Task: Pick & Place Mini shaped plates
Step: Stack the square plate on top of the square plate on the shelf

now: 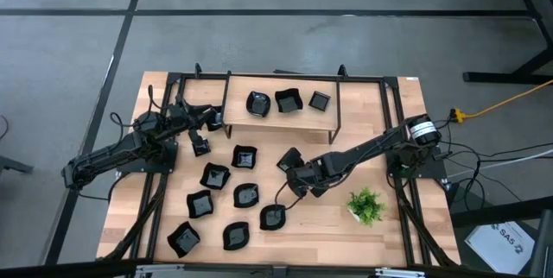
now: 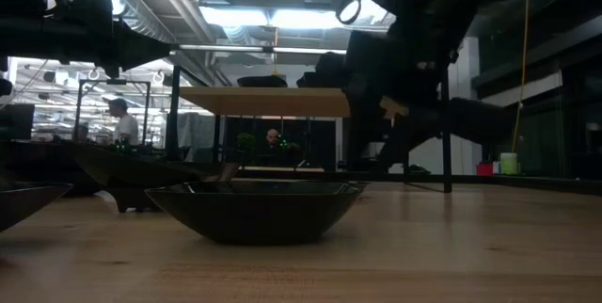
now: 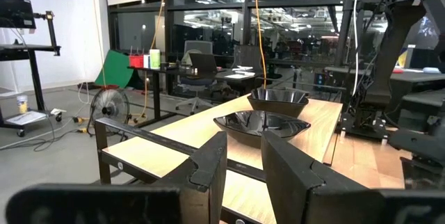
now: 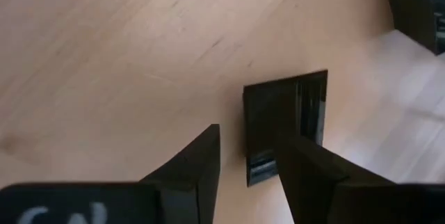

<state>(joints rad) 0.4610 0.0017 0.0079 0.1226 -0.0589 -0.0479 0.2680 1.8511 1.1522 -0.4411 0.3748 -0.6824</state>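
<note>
the low wooden shelf spans the far middle of the table, and three mini shaped plates fill most of its top, leaving bare board at both ends. in front of it, black plates crowd the centre and near-left, with only narrow gaps between them. the right gripper hangs among them over a square plate. the near-right corner lies open apart from the potted plant.
</note>
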